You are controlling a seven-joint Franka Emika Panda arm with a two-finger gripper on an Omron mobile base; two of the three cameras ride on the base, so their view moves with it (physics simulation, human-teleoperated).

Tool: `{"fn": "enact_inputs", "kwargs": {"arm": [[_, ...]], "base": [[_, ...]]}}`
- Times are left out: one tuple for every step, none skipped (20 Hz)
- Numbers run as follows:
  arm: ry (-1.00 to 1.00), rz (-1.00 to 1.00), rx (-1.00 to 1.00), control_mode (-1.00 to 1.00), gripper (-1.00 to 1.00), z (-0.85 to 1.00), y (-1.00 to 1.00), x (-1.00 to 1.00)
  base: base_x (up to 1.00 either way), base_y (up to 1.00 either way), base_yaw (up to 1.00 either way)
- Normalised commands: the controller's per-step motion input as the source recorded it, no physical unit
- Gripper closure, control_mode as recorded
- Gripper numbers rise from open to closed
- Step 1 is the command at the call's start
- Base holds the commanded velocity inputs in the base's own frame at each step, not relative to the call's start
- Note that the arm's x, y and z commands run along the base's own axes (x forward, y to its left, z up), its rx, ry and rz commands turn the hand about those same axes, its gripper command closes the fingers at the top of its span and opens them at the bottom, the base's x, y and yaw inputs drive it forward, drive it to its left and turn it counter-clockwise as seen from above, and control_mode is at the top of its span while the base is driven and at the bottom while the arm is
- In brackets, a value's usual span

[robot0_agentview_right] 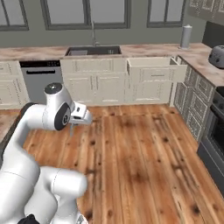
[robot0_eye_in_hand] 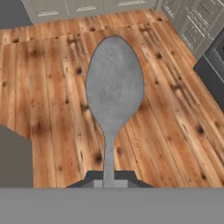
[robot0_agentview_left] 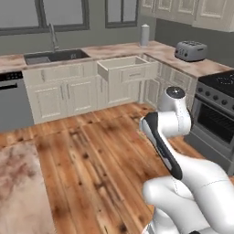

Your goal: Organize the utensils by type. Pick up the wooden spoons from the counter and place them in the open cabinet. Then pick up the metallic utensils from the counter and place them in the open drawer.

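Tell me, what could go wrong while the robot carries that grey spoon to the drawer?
The hand pinches the grey spoon by its thin handle, so it might wobble or slip out onto the wooden floor. The open drawer sits across the room under the worktop, so the long spoon could bump the drawer's front instead of dropping inside.

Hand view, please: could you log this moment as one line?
gripper: shut on metal spoon | spoon: over wood floor | drawer: open, ahead
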Motion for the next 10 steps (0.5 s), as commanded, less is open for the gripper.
{"fn": "enact_inputs", "kwargs": {"arm": [[0.0,0.0,0.0,1.0,1.0,0.0,0.0,0.0],[0.0,0.0,0.0,1.0,1.0,0.0,0.0,0.0],[0.0,0.0,0.0,1.0,1.0,0.0,0.0,0.0],[0.0,0.0,0.0,1.0,1.0,0.0,0.0,0.0],[0.0,0.0,0.0,1.0,1.0,0.0,0.0,0.0],[0.0,0.0,0.0,1.0,1.0,0.0,0.0,0.0],[0.0,0.0,0.0,1.0,1.0,0.0,0.0,0.0],[0.0,0.0,0.0,1.0,1.0,0.0,0.0,0.0],[0.0,0.0,0.0,1.0,1.0,0.0,0.0,0.0],[0.0,0.0,0.0,1.0,1.0,0.0,0.0,0.0]], "base": [[0.81,0.0,-0.41],[0.89,0.0,-0.35],[0.93,0.0,-0.32],[0.98,0.0,-0.28],[1.0,0.0,-0.23],[1.0,0.0,-0.19],[1.0,0.03,-0.14],[1.0,0.03,-0.13],[1.0,0.03,-0.12],[1.0,0.04,-0.11]]}}
